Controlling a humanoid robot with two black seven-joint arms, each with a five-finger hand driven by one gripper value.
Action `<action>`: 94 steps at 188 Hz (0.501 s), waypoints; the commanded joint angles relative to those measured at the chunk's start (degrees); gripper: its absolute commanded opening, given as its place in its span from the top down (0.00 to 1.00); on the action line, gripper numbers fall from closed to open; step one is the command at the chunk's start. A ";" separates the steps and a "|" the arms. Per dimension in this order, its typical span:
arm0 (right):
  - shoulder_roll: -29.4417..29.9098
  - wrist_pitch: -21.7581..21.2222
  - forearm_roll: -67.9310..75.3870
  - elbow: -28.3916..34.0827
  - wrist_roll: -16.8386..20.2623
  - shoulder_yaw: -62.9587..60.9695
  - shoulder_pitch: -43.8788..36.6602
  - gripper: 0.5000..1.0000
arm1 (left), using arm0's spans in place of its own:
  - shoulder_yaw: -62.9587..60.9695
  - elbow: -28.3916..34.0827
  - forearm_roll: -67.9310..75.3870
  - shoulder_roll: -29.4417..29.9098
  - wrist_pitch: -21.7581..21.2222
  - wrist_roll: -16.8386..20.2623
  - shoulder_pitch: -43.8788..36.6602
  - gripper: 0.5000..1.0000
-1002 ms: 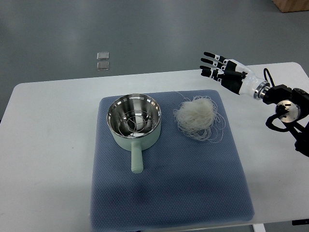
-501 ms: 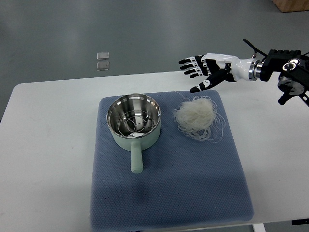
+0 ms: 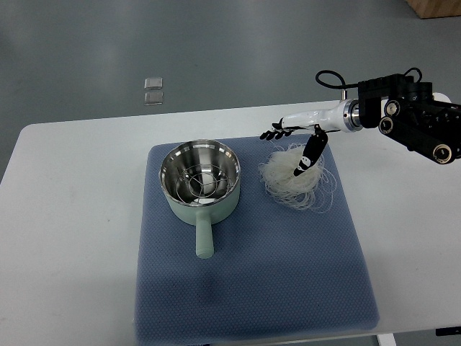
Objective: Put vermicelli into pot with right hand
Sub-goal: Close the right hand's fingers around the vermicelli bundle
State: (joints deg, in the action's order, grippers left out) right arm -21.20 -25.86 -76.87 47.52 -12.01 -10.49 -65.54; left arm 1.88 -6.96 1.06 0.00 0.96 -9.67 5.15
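One robot hand (image 3: 292, 140), the right, shows in the top view, reaching in from the right edge with its fingers (image 3: 272, 133) spread and its thumb pointing down onto the vermicelli (image 3: 295, 176), gripping nothing. The vermicelli lies directly beneath it, a loose white nest on the blue mat (image 3: 252, 288) covering the bench (image 3: 72, 216). Left of the hand, apart from the nest, stands the pot (image 3: 200, 180).

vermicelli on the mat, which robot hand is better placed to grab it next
The right robot hand. It is already over the vermicelli, fingers spread and thumb pointing down into the bundle, with the pot just beside it. No left arm is in view.
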 commanded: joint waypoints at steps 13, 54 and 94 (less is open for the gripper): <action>1.86 4.42 -5.39 -2.79 0.15 3.72 0.50 0.15 | -0.12 -0.16 0.00 0.00 0.00 0.09 0.03 0.00; 1.95 4.68 -8.11 -4.63 0.06 6.45 1.11 0.15 | -0.12 -0.25 0.00 0.00 0.00 0.00 0.56 0.00; 3.97 4.68 -8.82 -4.98 0.24 7.51 1.11 0.39 | -0.12 -0.25 0.00 0.00 0.00 0.00 0.56 0.00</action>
State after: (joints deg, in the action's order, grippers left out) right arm -18.27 -21.18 -85.53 42.78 -11.88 -3.57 -64.44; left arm 1.75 -7.21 1.06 0.00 0.97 -9.67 5.71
